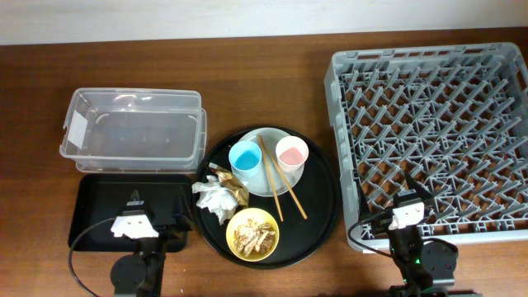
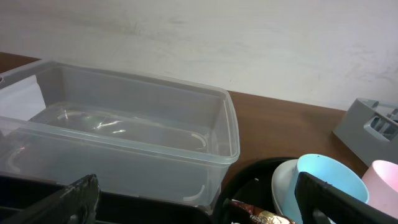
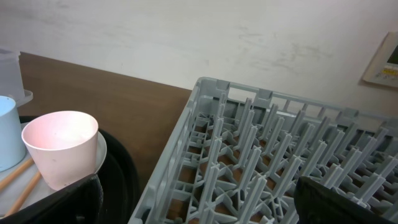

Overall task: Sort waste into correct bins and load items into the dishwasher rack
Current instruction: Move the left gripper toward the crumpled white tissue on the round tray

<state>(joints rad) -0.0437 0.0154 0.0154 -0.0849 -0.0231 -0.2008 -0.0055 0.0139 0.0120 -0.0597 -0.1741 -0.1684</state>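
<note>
The rack [image 1: 429, 107] is showing a grey lattice pattern. The blue cup [image 1: 245, 157], pink cup [image 1: 291, 153] and yellow bowl [image 1: 251, 256] are showing plain colours.

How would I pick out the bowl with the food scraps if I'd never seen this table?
Find the large round black tray left of the grey dishwasher rack. On its near edge, beside the crumpled tissue, sits a yellow bowl of beige crumbs, the only yellow dish there.

Glossy clear plastic box [image 1: 132, 129], matt grey plastic rack [image 1: 433, 136], crumpled paper tissue [image 1: 214, 198], wood-grain table [image 1: 272, 62].
</note>
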